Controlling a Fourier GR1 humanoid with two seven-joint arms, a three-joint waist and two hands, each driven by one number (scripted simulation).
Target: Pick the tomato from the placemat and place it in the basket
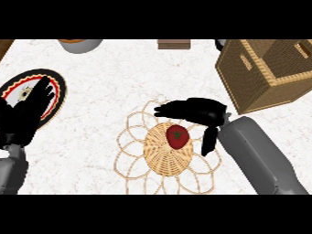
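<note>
Tomato [177,136] lay on woven placemat [164,157], on the solid wicker centre, ringed by looped wire edging. Right hand [193,110] hung just behind and above it, fingers spread and pointing toward view left, thumb dropping down at the tomato's right side; nothing clasped, no clear contact with the fruit. Left hand [18,112] stood at the view's left edge, fingers straight and upward, resting over a black-rimmed plate [58,84] with red and white pattern. Basket [273,73] sat at far right of counter [97,137], tilted in view, open top facing up, well apart from placemat. Also noted at far edge: grey bowl [80,45] and small brown block [174,44], both cut by the frame. Judged step: approach to grasp, pick not yet made. Next move judged to need lowering of the right hand until fingers and thumb bracket the tomato, closing round it, lifting clear of the mat, then carrying back-right over the basket rim before release.
</note>
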